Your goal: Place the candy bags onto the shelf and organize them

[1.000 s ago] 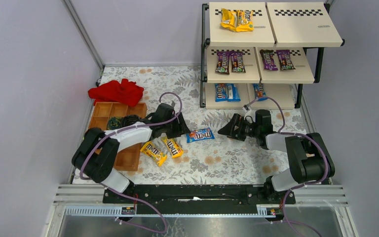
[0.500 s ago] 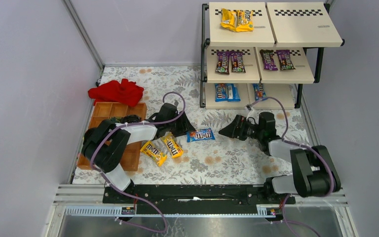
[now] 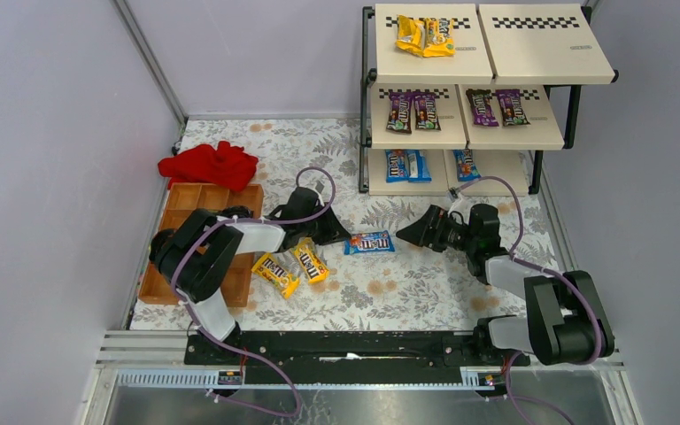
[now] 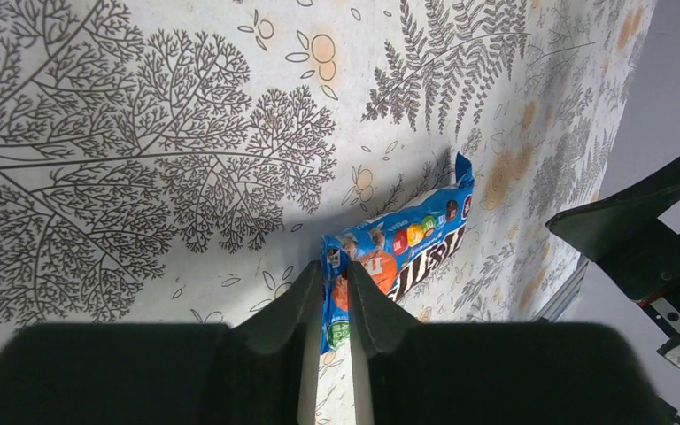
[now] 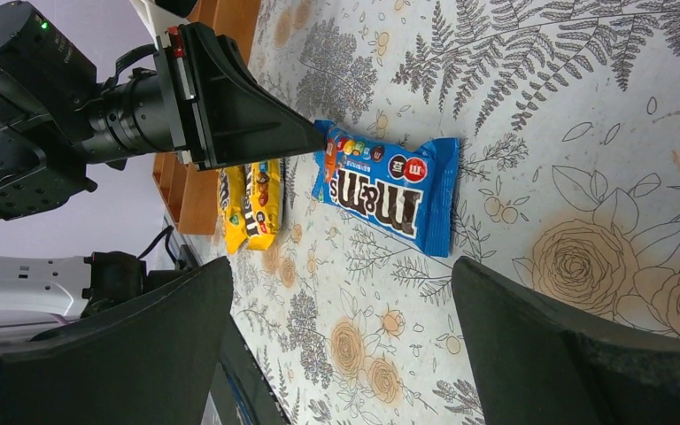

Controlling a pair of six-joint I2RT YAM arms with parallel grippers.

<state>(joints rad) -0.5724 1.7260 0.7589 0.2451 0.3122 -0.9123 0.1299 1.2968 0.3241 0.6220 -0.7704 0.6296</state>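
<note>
A blue candy bag [image 3: 369,242] lies on the floral mat mid-table; it also shows in the left wrist view [image 4: 407,252] and the right wrist view [image 5: 388,190]. My left gripper [image 3: 343,237] is shut on its left end, pinching the crimped edge [image 4: 329,292]. My right gripper [image 3: 405,235] is open, just right of the bag, jaws wide apart [image 5: 336,336]. Two yellow candy bags [image 3: 289,268] lie near the left arm. The shelf [image 3: 469,97] at back right holds yellow bags on top, purple-brown in the middle, blue at the bottom.
A brown wooden compartment tray [image 3: 197,239] sits at the left under the left arm. A red cloth [image 3: 210,165] lies behind it. The shelf's black frame post [image 3: 365,133] stands behind the grippers.
The left gripper has dragged the blue bag a little to the right. The right gripper has shifted up, staying open beside the bag.
</note>
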